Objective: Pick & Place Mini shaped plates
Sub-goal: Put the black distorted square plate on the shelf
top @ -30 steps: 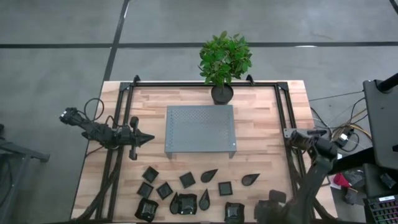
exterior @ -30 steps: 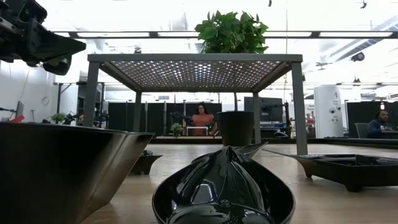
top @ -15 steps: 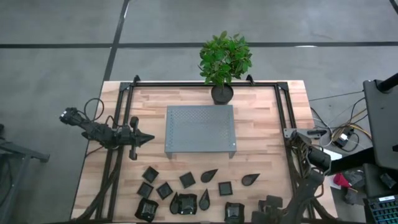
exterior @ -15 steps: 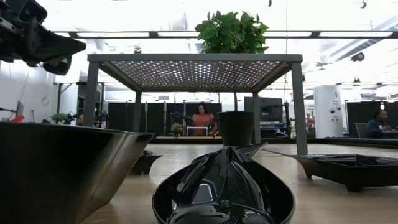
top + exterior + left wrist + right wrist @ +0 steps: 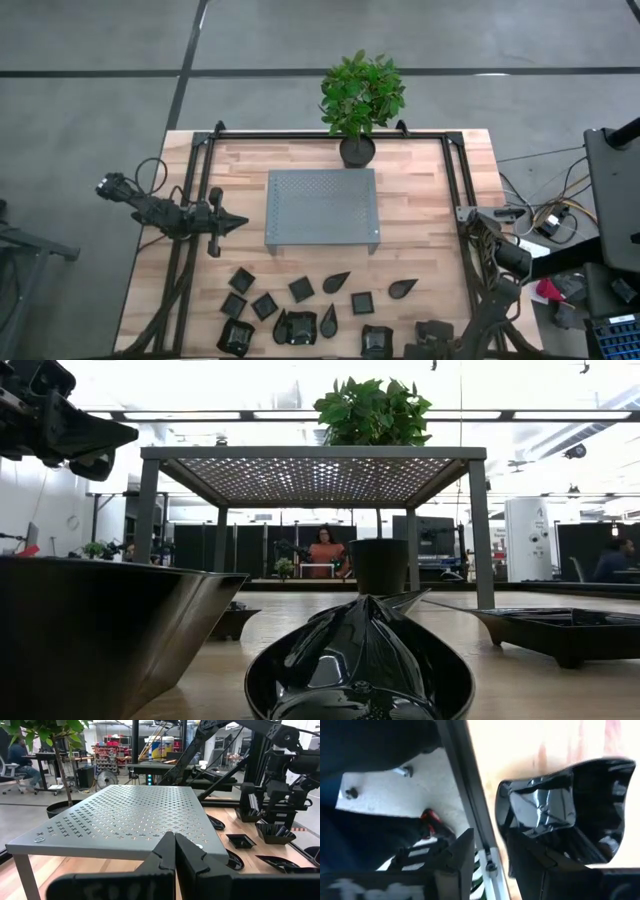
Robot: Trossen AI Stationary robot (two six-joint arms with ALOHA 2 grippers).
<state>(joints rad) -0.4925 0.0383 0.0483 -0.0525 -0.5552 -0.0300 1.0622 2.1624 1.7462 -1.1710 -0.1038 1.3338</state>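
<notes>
Since the earlier frames, only the right arm has shifted: its wrist has dropped further toward the near right corner of the counter (image 5: 420, 200), while the left arm and all dishes lie as before.

Left gripper (image 5: 236, 224) hovers over the left side of the counter, just beside the grey perforated platform (image 5: 321, 208), pointing at it. Its fingers (image 5: 165, 855) are pressed together, holding nothing; the left wrist view looks across the platform top from this position.

Right gripper (image 5: 487, 855) is at the near right edge, largely cut off in the high view. In the right wrist view its fingers stand apart, with a glossy black square mini plate (image 5: 567, 805) just beyond one finger, tilted against the pale wood beside the dark frame rail (image 5: 465, 785). Contact between finger and plate cannot be confirmed.

Mini shaped plates (image 5: 300, 290) lie scattered across the near part of the counter, between the platform and the front edge: squares, rounded squares and teardrop forms, mostly apart from one another. None sits on the platform.

A potted plant (image 5: 360, 95) stands at the far edge, just behind the platform. In the low view a teardrop plate (image 5: 360, 660) fills the foreground.
</notes>
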